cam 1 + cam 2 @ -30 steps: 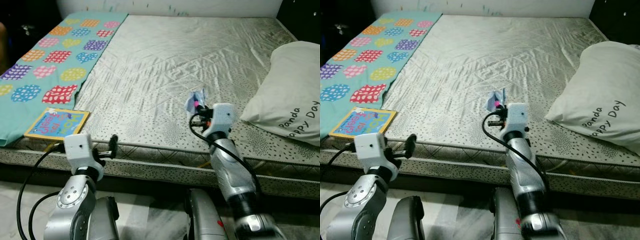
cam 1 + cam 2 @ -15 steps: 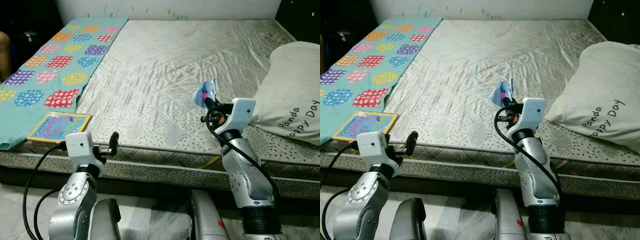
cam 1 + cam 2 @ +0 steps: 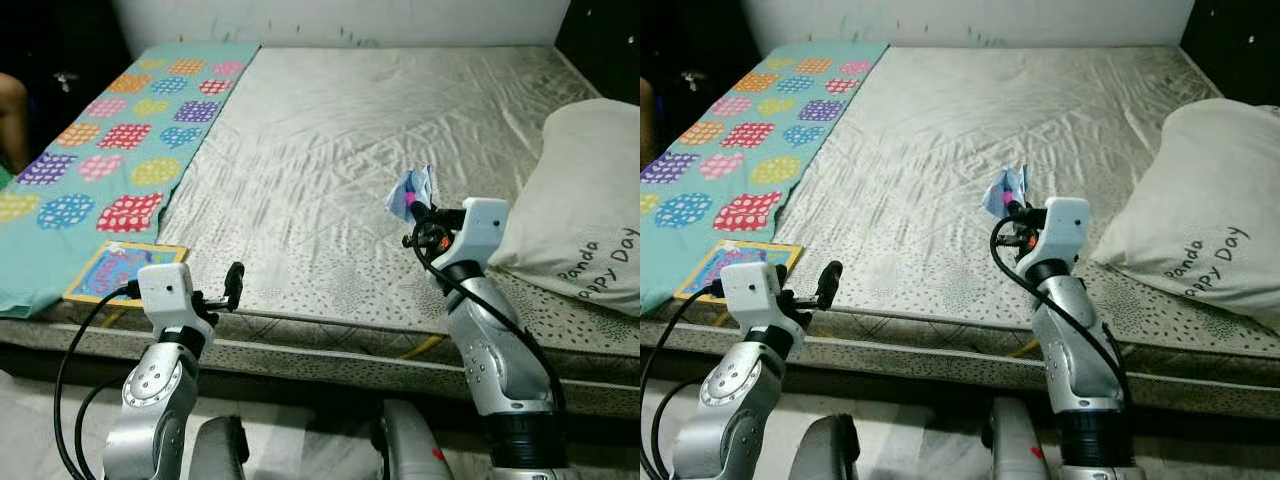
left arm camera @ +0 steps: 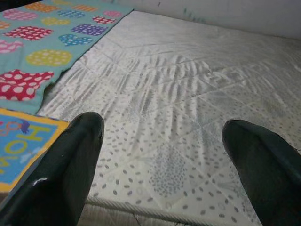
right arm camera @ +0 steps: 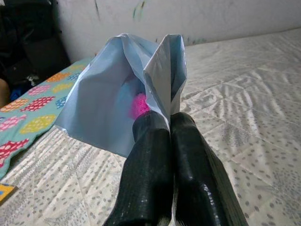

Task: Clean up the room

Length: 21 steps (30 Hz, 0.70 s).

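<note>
A big bed with a grey spotted mattress [image 3: 330,150] takes up most of the scene, and everything here is placed from that mattress. Along its left side lies a teal blanket [image 3: 110,150] with bright dotted patches. At the mattress's front left corner, at the end of the blanket, lies a flat picture book [image 3: 112,270] with a yellow border.

The left gripper [image 3: 232,285] is held up in front of the mattress's front edge, just right of the book. Its two black fingers [image 4: 66,174] are spread wide apart and there is nothing between them. It touches nothing.

Further right, the right gripper [image 3: 412,208] is up above the front part of the mattress. Its fingers [image 5: 155,174] are pressed tight together, and they pinch a small light blue wrapper [image 5: 117,103] with a bit of pink on it. The wrapper sticks up from the fingertips, lifted off the mattress, not lying on it.

On the right side of the mattress rests a white pillow [image 3: 590,210] with the words "Panda Happy Day" on it. The pillow is near the right gripper but apart from it
</note>
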Motion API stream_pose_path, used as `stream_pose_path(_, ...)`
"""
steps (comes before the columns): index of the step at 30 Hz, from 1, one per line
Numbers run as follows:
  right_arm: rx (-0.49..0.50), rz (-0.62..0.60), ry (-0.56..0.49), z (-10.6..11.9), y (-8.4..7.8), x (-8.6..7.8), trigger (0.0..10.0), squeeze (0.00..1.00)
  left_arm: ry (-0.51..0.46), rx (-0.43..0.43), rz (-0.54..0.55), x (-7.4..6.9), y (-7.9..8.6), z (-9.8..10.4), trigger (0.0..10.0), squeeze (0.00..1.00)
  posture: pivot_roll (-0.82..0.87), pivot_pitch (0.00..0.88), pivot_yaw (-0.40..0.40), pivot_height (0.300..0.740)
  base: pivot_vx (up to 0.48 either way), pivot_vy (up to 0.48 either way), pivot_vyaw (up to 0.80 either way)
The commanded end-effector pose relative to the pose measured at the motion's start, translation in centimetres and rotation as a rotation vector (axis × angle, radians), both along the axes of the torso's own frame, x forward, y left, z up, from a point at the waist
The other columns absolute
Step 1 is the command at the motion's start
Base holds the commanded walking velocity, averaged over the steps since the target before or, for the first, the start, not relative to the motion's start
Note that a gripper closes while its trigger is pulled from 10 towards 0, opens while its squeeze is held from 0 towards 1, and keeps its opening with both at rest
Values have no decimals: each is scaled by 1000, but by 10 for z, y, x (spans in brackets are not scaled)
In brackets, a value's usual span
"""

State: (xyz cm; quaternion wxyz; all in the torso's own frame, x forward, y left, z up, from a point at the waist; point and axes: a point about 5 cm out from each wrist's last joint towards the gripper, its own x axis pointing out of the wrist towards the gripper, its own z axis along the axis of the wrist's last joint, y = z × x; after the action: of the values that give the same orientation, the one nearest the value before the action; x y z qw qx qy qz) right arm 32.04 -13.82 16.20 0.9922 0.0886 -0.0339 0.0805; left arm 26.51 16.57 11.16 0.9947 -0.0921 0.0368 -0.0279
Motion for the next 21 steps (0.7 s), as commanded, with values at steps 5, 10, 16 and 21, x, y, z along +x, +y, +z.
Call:
stream_pose_path(5,-1,-12,-20,7,-3,-1,10000,0,2,12,-20,2,-2,0,10000,0,-182,0,33,693,0,0,0)
stream_pose_path(10,-8,-16,-20,8,-5,-2,10000,0,3,13,-21,2,-2,-1,10000,0,-185,0,33,723,0,0,0)
stream_pose_path(16,-17,-26,-15,6,-8,-2,10000,0,1,7,-44,2,-4,-1,10000,0,-192,0,37,740,0,0,0)
stream_pose_path(21,-19,-30,-11,5,-8,-3,10000,0,-11,8,-66,2,-7,1,10000,0,-194,0,37,740,0,0,0)
